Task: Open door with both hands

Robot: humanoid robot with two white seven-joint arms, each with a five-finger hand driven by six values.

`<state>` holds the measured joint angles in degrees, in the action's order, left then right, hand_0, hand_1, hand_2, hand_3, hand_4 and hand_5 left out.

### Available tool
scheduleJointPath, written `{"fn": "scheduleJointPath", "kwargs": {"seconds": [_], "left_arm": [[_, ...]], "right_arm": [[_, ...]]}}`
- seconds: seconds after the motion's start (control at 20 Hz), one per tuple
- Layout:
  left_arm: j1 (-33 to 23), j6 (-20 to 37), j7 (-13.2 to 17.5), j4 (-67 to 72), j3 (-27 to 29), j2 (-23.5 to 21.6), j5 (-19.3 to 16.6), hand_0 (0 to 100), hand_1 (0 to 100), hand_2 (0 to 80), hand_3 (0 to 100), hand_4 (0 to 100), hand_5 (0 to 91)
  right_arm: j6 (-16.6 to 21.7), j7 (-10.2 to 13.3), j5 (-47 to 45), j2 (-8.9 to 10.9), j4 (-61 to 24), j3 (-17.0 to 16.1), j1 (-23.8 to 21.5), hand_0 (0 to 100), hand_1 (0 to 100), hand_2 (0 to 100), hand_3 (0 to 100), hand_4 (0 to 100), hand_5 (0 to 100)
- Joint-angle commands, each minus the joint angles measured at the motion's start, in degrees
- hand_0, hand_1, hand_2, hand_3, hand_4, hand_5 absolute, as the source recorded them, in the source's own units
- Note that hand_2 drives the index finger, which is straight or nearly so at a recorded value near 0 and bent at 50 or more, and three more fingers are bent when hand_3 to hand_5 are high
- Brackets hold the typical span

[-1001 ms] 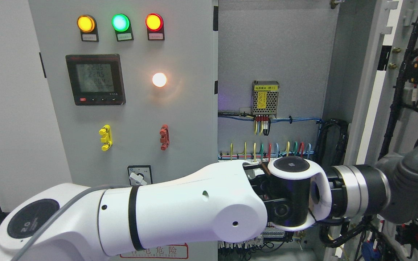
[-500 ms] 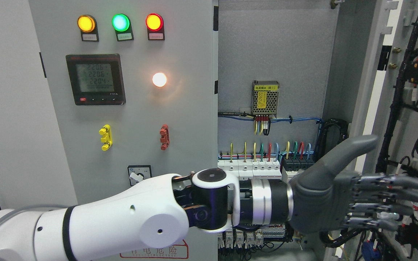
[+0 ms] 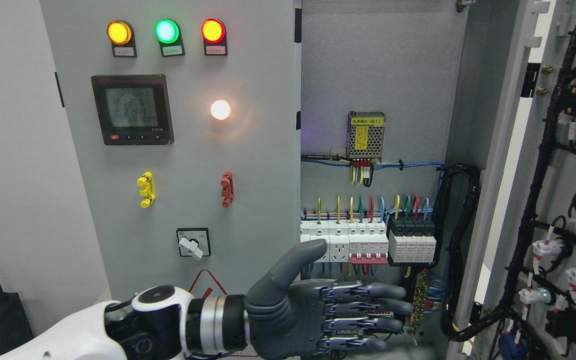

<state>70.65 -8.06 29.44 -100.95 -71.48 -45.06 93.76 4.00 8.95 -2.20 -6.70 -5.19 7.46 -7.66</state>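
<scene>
1. Two doors belong to the grey cabinet: the right door (image 3: 543, 165) stands swung open at the picture's right, its inner face turned toward the camera and strung with black cable bundles (image 3: 538, 200); the left door (image 3: 178, 150) is closed and fills the middle left.
2. Between them the open compartment (image 3: 378, 70) shows a perforated power supply (image 3: 366, 135) with a yellow label high on the back wall, and below it a row of white breakers (image 3: 343, 245) beside a black-topped block (image 3: 412, 237), with coloured wires looping above.
3. The left hand (image 3: 313, 310) comes in from the lower left on a white arm (image 3: 93, 330) with a silver wrist ring. It is grey, held flat with the four fingers (image 3: 368, 312) stretched straight toward the right and the thumb (image 3: 293, 262) raised; it holds nothing.
4. The hand sits low in the picture, in front of the closed door's right edge and the bottom of the open compartment, well apart from the open door. Whether it touches anything cannot be told.
5. On the closed door sit three lit lamps, amber (image 3: 118, 32), green (image 3: 166, 31) and red (image 3: 213, 30), a dark meter display (image 3: 132, 110), a glowing white lamp (image 3: 220, 110), a yellow clip (image 3: 145, 189), a red clip (image 3: 226, 189) and a rotary switch (image 3: 192, 243).
6. No right hand shows.
</scene>
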Motion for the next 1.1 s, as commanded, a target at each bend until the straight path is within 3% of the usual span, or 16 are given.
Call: {"fn": "scheduleJointPath", "kwargs": {"seconds": [0.0, 0.1, 0.3, 0.55, 0.7, 1.05], "left_arm": [[-9.38, -0.03, 1.49, -5.40, 4.85, -26.64, -0.86, 0, 0, 0.0, 0, 3, 0.0], [-12.54, -0.03, 1.49, -5.22, 4.85, -30.51, -1.12, 0, 0, 0.0, 0, 3, 0.0], [-19.48, -0.11, 1.23, -4.52, 4.94, -35.61, -5.51, 0, 0, 0.0, 0, 3, 0.0], [-25.38, -0.90, 0.88, -0.49, 4.94, -38.08, -8.59, 0, 0, 0.0, 0, 3, 0.0], [-26.18, -4.50, 0.44, 3.20, 4.42, -39.05, -10.09, 0, 0, 0.0, 0, 3, 0.0], [-31.09, -8.02, 0.26, 11.73, 4.15, -38.96, -13.78, 0, 0, 0.0, 0, 3, 0.0]], "right_arm": [[-0.04, 0.10, 0.00, 0.02, 0.00, 0.01, -0.08, 11, 0, 0, 0, 0, 0], [-0.04, 0.02, 0.00, -0.07, 0.00, 0.01, 0.01, 11, 0, 0, 0, 0, 0], [-0.04, 0.02, 0.00, 0.02, 0.00, 0.01, 0.01, 11, 0, 0, 0, 0, 0], [-0.04, 0.02, 0.00, 0.02, 0.00, 0.01, 0.01, 11, 0, 0, 0, 0, 0], [-0.04, 0.02, 0.00, -0.07, 0.00, 0.01, 0.01, 11, 0, 0, 0, 0, 0], [-0.04, 0.02, 0.00, 0.02, 0.00, 0.01, 0.01, 11, 0, 0, 0, 0, 0]]}}
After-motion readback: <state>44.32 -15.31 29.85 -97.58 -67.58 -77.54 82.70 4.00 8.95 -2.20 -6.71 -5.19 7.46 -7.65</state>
